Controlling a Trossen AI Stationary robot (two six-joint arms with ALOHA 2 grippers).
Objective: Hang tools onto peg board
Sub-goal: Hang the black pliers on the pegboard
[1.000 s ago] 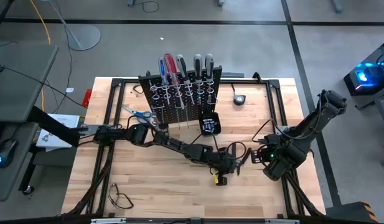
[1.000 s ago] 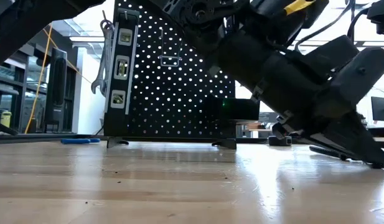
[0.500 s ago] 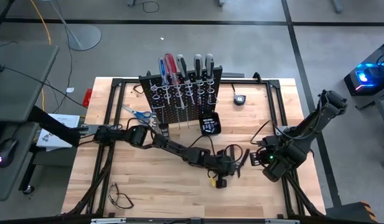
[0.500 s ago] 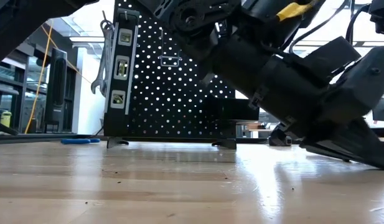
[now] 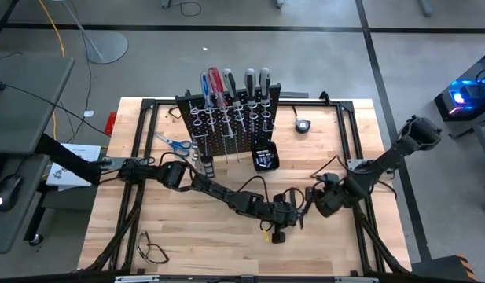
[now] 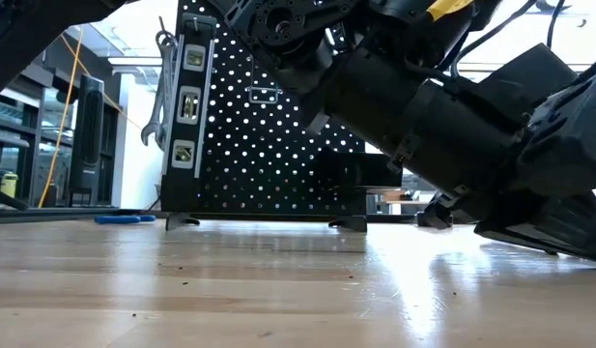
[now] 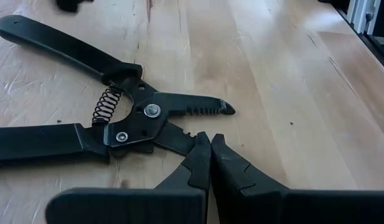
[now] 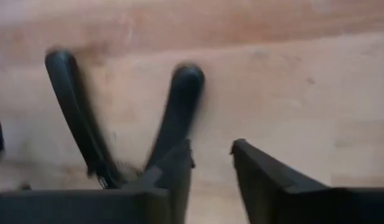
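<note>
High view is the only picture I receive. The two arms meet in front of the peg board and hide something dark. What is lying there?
Observer: Dark pliers lie flat on the table, their jaws parted, with a spring between the handles.
Operator: Does the left hand hold them?
Observer: Yes. It is shut, its tips gripping one jaw of the pliers' nose.
Operator: And the right hand?
Observer: It is open, close to the handle ends. No handle sits between its fingers.
</note>
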